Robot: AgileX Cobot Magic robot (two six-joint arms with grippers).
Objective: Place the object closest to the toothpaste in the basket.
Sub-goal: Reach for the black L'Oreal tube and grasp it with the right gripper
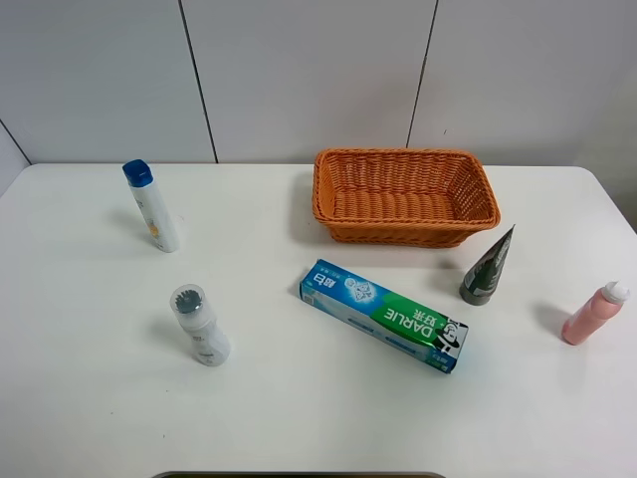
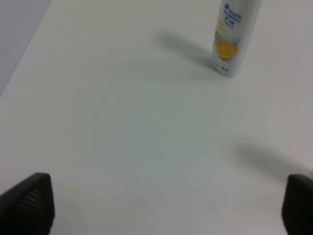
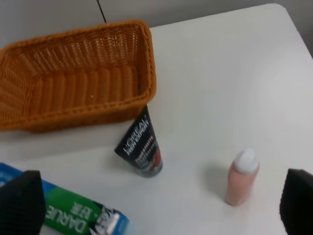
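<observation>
- White table [image 1: 299,418]: task unstarted; basket [image 1: 398,152] holds nothing.
- Dark tube [image 1: 487,269] stands upright, apparently nearest the toothpaste [image 1: 384,315], beside the basket.
- Left gripper [image 2: 161,205] and right gripper [image 3: 159,203] gape wide, empty; pick and place remain.

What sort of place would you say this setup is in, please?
Probably a lab test bench rather than a home: a white table before plain wall panels, with a toothpaste box and wicker basket laid out apart.
</observation>
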